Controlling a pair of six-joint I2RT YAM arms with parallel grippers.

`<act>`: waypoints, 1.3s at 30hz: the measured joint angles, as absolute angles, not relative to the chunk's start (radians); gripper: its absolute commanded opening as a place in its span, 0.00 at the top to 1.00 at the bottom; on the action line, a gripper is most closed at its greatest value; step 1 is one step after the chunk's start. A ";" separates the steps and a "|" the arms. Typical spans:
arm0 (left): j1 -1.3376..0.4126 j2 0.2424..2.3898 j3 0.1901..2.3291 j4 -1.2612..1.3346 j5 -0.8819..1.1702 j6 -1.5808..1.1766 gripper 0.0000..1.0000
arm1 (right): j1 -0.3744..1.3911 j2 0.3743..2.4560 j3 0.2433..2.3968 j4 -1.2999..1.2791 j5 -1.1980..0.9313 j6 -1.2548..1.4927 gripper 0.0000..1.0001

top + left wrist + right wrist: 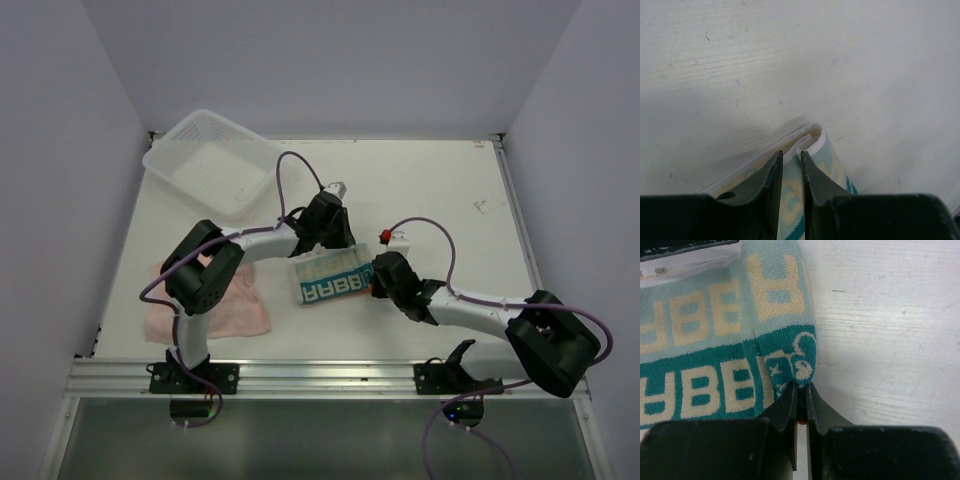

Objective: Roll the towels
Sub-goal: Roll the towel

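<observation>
Top external view has the printed towel [330, 280] lying folded into a thick band on the table [450, 190], nearer the arm bases than the white mesh basket [215, 170] and off toward its right. The pale pink towel [225, 312] lies rumpled on the basket's near side too, under the left arm's elbow. The left gripper [791, 156] stands at the printed towel's edge facing the basket, jaws narrowly parted with folded layers between them; whether they pinch, I cannot tell. The right gripper [801, 386] is closed on the orange hem at the towel's corner farthest from the basket. Terry cloth like this is probably light, limp and grippy, so it will likely sag and unroll unless held. Pinching the stacked edge or the corner hem seems the best hold.
</observation>
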State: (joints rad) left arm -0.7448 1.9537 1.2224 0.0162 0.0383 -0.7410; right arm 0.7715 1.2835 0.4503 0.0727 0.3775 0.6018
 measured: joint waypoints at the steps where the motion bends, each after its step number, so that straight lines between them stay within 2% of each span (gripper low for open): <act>1: -0.743 1.954 1.222 0.015 0.037 -0.740 0.76 | 0.775 1.283 0.451 0.069 0.384 0.601 1.00; 19: -0.734 1.875 1.222 -0.004 0.029 -0.739 0.75 | 0.889 1.291 0.486 -0.023 0.593 0.566 1.00; 39: -0.717 1.839 1.197 -0.006 0.035 -0.740 0.75 | 1.190 1.646 0.804 -0.327 1.006 0.520 1.00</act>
State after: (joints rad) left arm -0.7170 1.8385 1.1969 -0.0059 0.0345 -0.7399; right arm 1.1904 1.6463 0.8043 -0.3267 1.0061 0.5201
